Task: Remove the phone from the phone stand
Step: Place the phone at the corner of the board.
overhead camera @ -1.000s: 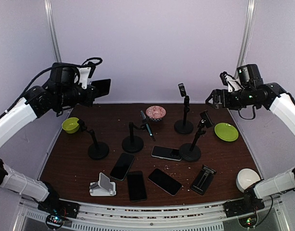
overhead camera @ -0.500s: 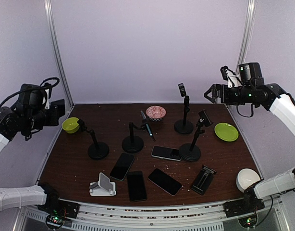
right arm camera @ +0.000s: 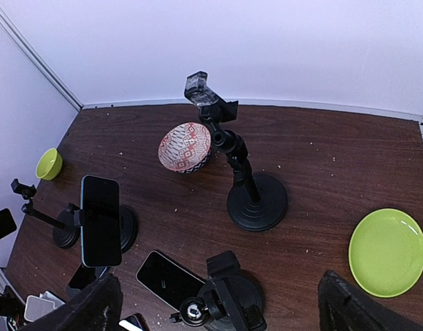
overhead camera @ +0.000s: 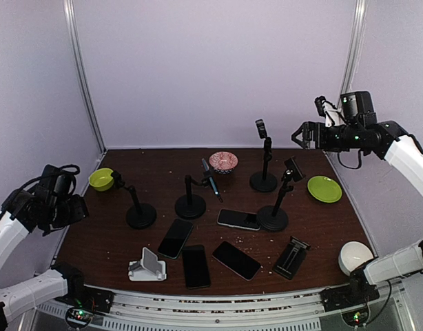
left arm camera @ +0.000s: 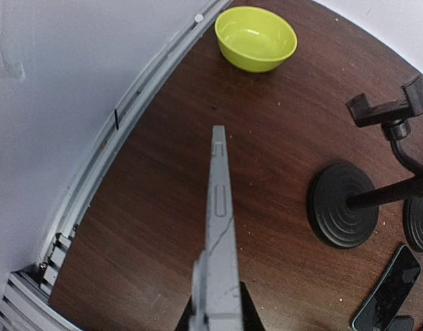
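The left gripper [left arm camera: 217,314] pinches a phone [left arm camera: 219,207] just short of the bowl [left arm camera: 256,38]; the right gripper [overhead camera: 300,136] gapes empty, well apart from it.

I brought the left gripper [overhead camera: 68,209] down from high above the desk's [overhead camera: 101,238] 10 o'clock corner, past the green bowl [overhead camera: 101,179], to low off the 8 o'clock edge. It carried the phone [left arm camera: 220,227] along. The right gripper [overhead camera: 302,134] crept slightly toward 12 o'clock in the overhead view.
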Robot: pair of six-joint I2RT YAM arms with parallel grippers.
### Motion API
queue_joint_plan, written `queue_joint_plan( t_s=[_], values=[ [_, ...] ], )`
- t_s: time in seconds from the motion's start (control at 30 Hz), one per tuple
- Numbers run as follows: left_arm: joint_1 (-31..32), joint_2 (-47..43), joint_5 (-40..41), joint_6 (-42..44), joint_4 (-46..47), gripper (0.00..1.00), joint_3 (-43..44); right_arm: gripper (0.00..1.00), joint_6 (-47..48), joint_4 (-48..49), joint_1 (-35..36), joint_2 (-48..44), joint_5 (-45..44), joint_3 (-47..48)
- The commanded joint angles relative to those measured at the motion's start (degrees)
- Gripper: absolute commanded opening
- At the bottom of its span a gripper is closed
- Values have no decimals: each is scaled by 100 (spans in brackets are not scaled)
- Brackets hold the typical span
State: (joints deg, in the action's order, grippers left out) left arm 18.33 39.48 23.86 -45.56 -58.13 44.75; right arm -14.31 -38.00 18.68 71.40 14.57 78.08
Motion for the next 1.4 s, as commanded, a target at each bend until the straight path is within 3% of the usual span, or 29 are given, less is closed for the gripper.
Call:
queue_joint_plan(
  t_s=[0.0,0.43,0.67,0.83,1.2,1.37],
  values=[
    [-155,-157,-578,-724,697,0,-408,99,-6,91,8,-108,-11,-101],
    [-256,-622,-2040,-1735,2434,0,-2129,100,2,85,13,-248,15,-256],
    [-273,-747,-2311,-1944,2416,1,-2419,99,46,69,12,-380,15,-392],
    [-282,-817,-2432,-2081,2372,13,-2535,99,42,106,10,-369,66,-472],
    [-277,-844,-2411,-2270,2078,24,-2634,100,28,127,13,-332,73,-461],
    [-277,-918,-2392,-2332,1903,37,-2692,99,-1,164,13,-352,81,-534]
  ],
)
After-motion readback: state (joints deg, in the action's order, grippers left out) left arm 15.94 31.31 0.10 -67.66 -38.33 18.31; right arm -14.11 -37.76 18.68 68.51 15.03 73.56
